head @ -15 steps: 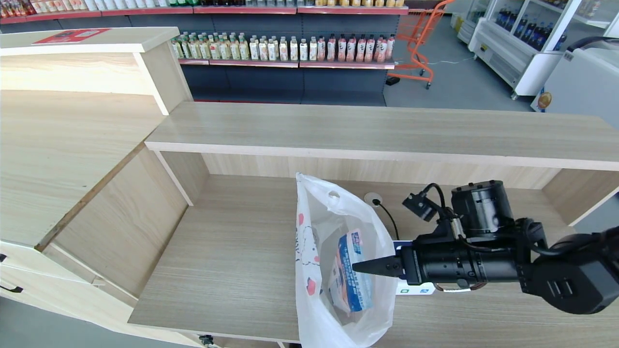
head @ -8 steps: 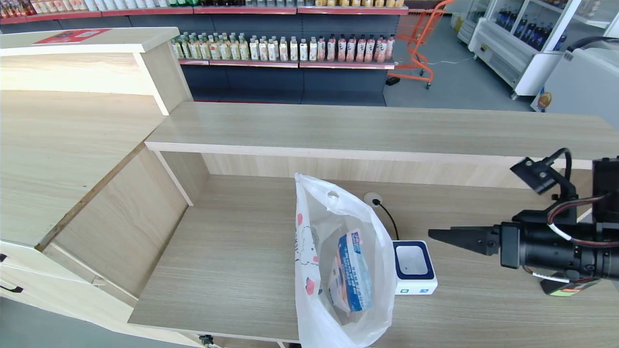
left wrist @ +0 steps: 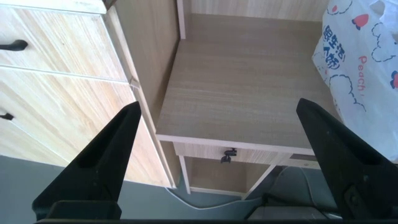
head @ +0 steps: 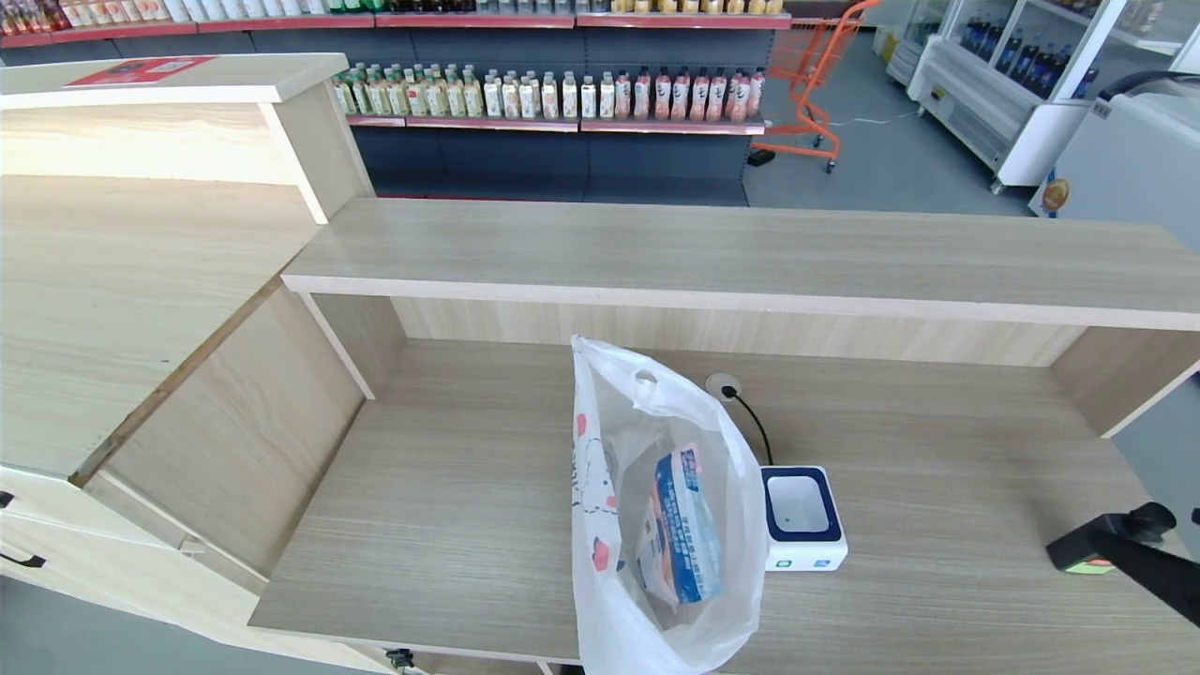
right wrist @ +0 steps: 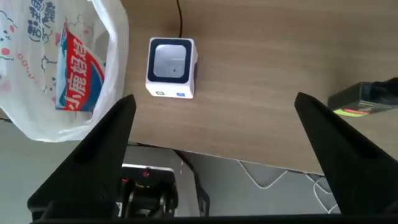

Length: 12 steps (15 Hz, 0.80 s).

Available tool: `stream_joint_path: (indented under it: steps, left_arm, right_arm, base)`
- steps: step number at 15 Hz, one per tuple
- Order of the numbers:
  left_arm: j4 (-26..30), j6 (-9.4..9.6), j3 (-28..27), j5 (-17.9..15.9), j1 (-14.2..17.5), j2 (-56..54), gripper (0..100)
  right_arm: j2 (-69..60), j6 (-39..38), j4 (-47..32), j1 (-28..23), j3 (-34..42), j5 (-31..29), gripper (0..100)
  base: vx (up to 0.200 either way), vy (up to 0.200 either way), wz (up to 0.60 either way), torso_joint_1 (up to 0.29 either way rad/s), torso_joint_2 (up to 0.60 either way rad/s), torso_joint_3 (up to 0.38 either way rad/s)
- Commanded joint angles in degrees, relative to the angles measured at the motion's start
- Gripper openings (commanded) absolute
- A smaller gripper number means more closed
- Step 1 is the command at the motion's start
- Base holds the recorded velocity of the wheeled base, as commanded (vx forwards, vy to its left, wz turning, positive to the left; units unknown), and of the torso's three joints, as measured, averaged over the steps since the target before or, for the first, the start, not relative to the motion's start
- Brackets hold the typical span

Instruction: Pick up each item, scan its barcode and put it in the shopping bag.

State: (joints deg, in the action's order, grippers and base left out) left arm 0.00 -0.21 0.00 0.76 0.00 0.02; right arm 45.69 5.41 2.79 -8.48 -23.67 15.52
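Observation:
A white shopping bag [head: 656, 562] with cartoon prints stands open at the middle of the lower counter [head: 450, 506]. A blue, white and red packet [head: 682, 527] stands inside it. Just right of the bag sits the small white and blue scanner [head: 802, 517], its cable running back to a hole. My right gripper [right wrist: 217, 155] is open with nothing in it, held high above the counter's front edge; below it are the scanner [right wrist: 171, 67], the bag [right wrist: 37, 93] and the packet [right wrist: 78, 74]. My left gripper [left wrist: 217, 162] is open and empty, off the counter's front left corner, with the bag [left wrist: 360, 56] to one side.
A raised wooden ledge [head: 750, 253] runs behind the lower counter, and a taller wooden unit [head: 141, 281] with drawers [left wrist: 56, 93] stands to the left. A black piece with a green label [head: 1087, 561] lies near the counter's right front. Store shelves with bottles stand behind.
My right gripper was at the bag's mouth a second ago. It has drawn back to the right and almost left the head view. The packet has stayed in the bag.

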Motion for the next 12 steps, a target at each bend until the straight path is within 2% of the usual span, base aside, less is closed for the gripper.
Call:
stream_joint_path:
  steps: [1, 5, 10, 12]
  left_arm:
    - [0.0, -0.06, 0.0, 0.0, 0.0, 0.0, 100]
    - [0.0, 0.03, 0.0, 0.1, 0.0, 0.0, 100]
    - [0.0, -0.23, 0.0, 0.2, 0.0, 0.0, 100]
    - [0.0, -0.23, 0.0, 0.2, 0.0, 0.0, 100]
  right_arm:
    - [-20.0, -0.8, -12.1, -1.6, 1.9, -1.5, 100]
    - [-24.9, -5.3, -17.6, -2.7, 1.2, -7.9, 100]
    - [-24.7, -7.1, -18.7, -2.7, -0.3, -8.8, 100]
    - [-24.8, -7.2, -19.1, -2.7, -0.4, -8.8, 100]
  base:
    - [0.000, 0.000, 0.00, 0.000, 0.00, 0.000]
    - [0.000, -0.200, 0.00, -0.001, 0.00, 0.001]
    - [0.000, -0.200, 0.00, 0.004, 0.00, 0.003]
    - [-0.200, -0.200, 0.00, 0.000, 0.00, 0.000]
